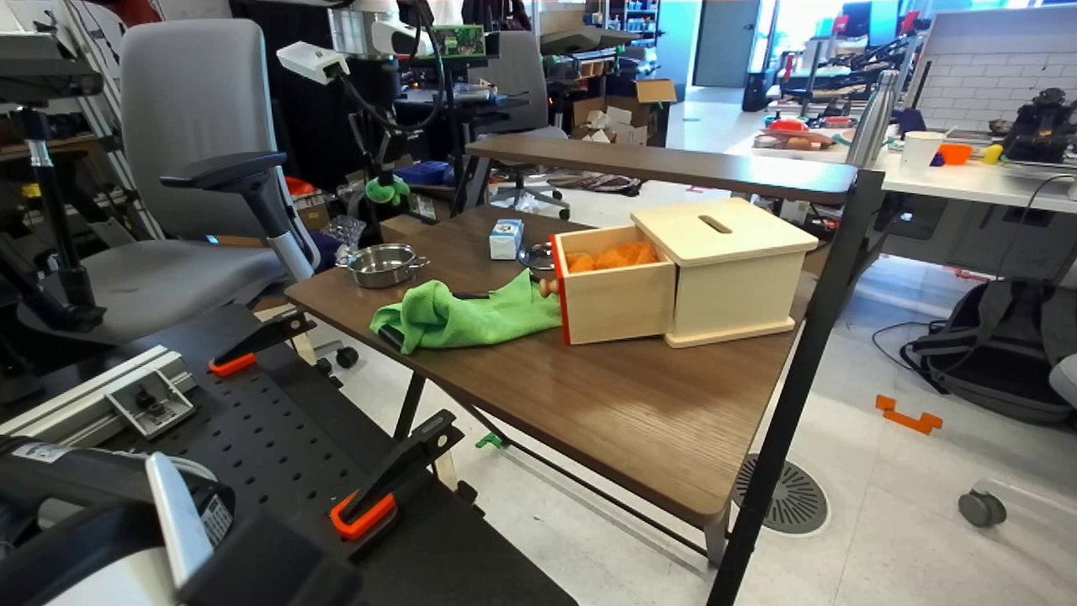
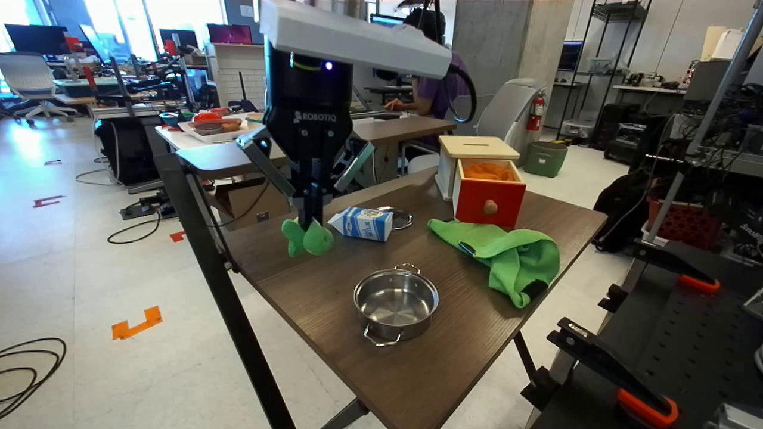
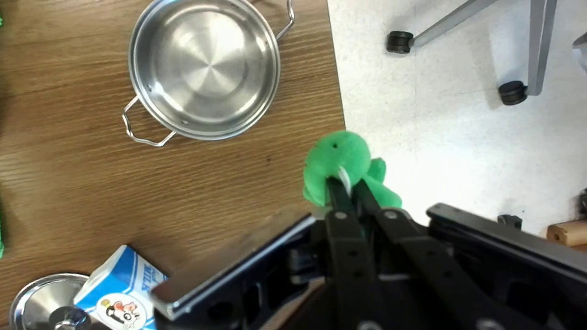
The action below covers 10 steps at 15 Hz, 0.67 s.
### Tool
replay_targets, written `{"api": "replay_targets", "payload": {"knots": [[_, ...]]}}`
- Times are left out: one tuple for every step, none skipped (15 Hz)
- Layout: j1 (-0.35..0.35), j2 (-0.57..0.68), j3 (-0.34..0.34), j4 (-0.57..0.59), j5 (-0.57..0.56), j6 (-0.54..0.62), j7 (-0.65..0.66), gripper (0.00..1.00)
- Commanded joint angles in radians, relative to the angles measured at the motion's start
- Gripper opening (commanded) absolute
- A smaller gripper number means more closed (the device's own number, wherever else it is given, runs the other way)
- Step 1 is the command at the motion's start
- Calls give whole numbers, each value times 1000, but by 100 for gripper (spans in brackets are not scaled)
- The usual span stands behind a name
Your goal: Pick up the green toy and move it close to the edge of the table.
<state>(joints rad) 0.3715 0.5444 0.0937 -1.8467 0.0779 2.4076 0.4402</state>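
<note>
- Two fingers (image 3: 338, 195) of mine are pressed nearly together, with the green toy (image 3: 340, 153) pinched between their tips; my gripper (image 2: 310, 221) has hold of nothing else.
- My toy hangs in the air, clear of the table (image 2: 411, 375), so I judge the picking up done.
- In the wrist view it overlaps the edge (image 3: 335, 87): part shows against the tabletop, part against the pale floor (image 3: 440, 151). Exactly how far up it hangs I cannot tell.
- Most of the carrying also looks done to me. Left to do: come down just inside that edge and let go. A slight shift inward seems wise, since released over the edge it could fall.
- Near the toy, but apart from it, are the pot (image 3: 206, 73) and the milk carton (image 3: 126, 286).
- Farther off, a green cloth (image 2: 515, 253) lies by the open drawer (image 2: 474, 205); I take neither as my concern.
</note>
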Motion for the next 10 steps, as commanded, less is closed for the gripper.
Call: {"api": "replay_targets", "payload": {"knots": [[12, -24, 7, -51, -42, -4, -10, 2], [15, -36, 7, -77, -52, 2, -14, 2], [19, -47, 7, -101, -60, 10, -16, 2], [21, -67, 9, -133, -69, 14, -19, 2], [22, -87, 11, -164, -77, 18, -21, 2], [22, -118, 14, -204, -84, 23, -22, 2], [22, -146, 17, -239, -90, 27, -23, 2], [17, -176, 22, -275, -94, 33, -27, 2], [12, -215, 25, -317, -97, 39, -27, 2], [3, -248, 28, -351, -97, 40, -32, 2]]}}
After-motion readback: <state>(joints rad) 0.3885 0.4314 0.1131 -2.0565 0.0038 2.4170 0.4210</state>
